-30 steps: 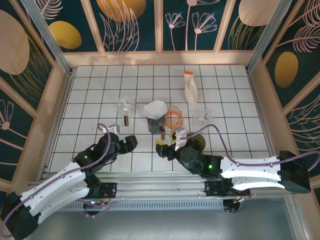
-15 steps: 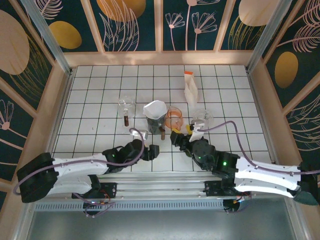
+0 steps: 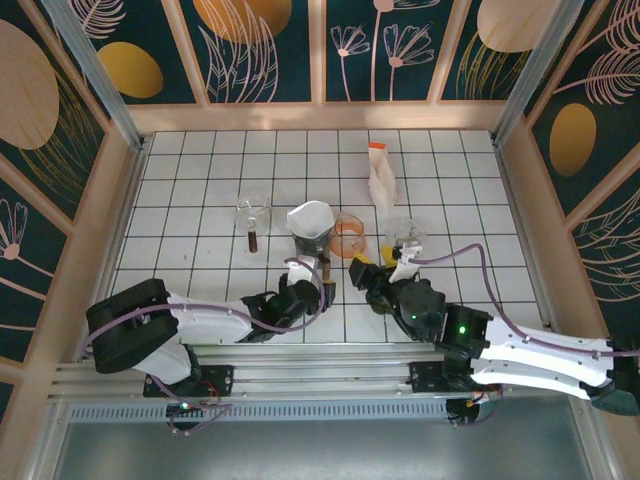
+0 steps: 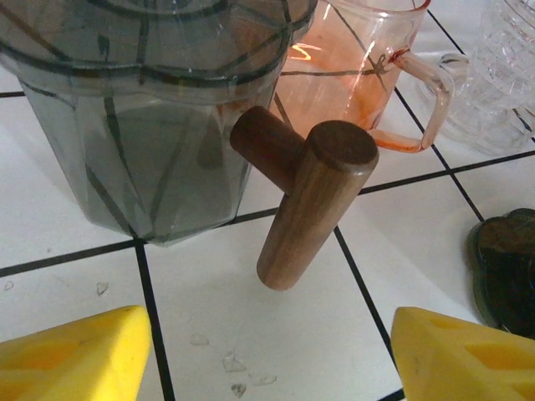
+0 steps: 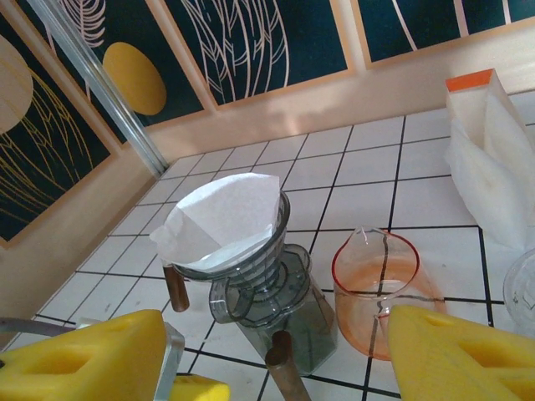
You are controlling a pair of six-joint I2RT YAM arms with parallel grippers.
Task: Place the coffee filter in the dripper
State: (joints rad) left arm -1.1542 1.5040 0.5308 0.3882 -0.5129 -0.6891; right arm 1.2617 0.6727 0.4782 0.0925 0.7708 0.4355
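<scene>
The white paper coffee filter [image 5: 221, 219] sits open inside the clear ribbed dripper [image 5: 255, 251], which rests on a grey glass server [image 5: 288, 322]. From above, the coffee filter [image 3: 310, 217] stands at mid-table. The server's wooden handle [image 4: 311, 200] points toward my left gripper [image 4: 267, 359], which is open just in front of it with nothing between its yellow fingers [image 4: 75, 359]. My right gripper [image 5: 272, 359] is open too, hovering near and slightly right of the server. In the top view, the left gripper [image 3: 320, 288] and the right gripper [image 3: 362, 270] flank the handle.
An orange-tinted pitcher [image 5: 380, 292] stands right beside the server. A white filter pack [image 3: 382, 180] lies behind it, with a clear glass [image 3: 405, 235] to the right. A second glass piece [image 3: 253, 210] stands to the left. A dark disc [image 4: 506, 259] lies right of the handle.
My left arm has swung right across the table until its gripper faces the server's handle, its jaws narrowing slightly. The right gripper has shifted right and forward, near the pitcher.
</scene>
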